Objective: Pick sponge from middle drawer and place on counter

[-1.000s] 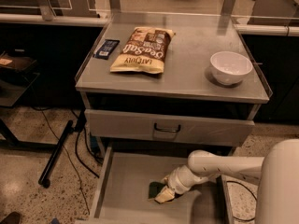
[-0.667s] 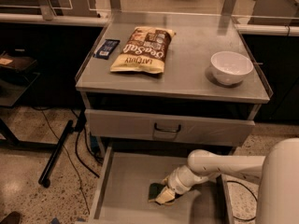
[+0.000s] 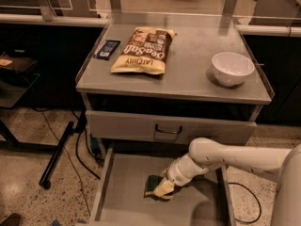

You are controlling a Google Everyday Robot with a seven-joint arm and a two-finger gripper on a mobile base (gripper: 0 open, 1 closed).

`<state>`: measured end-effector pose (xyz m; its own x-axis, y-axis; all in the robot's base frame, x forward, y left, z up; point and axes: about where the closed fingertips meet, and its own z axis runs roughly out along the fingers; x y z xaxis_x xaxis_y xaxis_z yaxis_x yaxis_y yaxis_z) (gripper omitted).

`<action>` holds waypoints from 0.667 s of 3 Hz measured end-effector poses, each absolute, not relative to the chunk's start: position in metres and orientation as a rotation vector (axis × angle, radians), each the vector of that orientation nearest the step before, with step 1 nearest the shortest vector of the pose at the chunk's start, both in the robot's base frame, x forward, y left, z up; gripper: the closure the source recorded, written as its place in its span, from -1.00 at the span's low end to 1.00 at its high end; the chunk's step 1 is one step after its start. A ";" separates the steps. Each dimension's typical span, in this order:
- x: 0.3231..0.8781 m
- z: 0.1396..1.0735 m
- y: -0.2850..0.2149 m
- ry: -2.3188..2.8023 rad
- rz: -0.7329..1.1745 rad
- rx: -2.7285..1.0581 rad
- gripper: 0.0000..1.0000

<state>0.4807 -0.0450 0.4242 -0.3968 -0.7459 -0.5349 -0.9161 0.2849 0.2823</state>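
Observation:
The middle drawer (image 3: 123,182) is pulled open below the cart, its grey floor showing. The dark green sponge (image 3: 151,184) is held above the drawer floor near the middle. My gripper (image 3: 163,188) reaches down into the drawer from the right. Its tan fingers (image 3: 165,187) are closed over the sponge's right part, and the sponge sticks out to the left, raised off the floor. The counter (image 3: 188,65) is the grey metal top of the cart above.
On the counter lie a chip bag (image 3: 141,51), a dark blue flat packet (image 3: 106,49) at the left and a white bowl (image 3: 232,68) at the right. The upper drawer front (image 3: 141,126) with its handle is closed. A black pole (image 3: 59,152) and cables lie on the floor at the left.

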 end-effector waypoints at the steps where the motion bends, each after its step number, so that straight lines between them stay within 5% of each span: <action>1: 0.475 0.459 -0.046 2.275 0.829 -1.517 1.00; 2: 0.463 0.501 -0.052 2.292 0.838 -1.529 1.00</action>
<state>0.4626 -0.0523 0.5013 -0.4118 -0.7553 -0.5098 -0.9060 0.2793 0.3180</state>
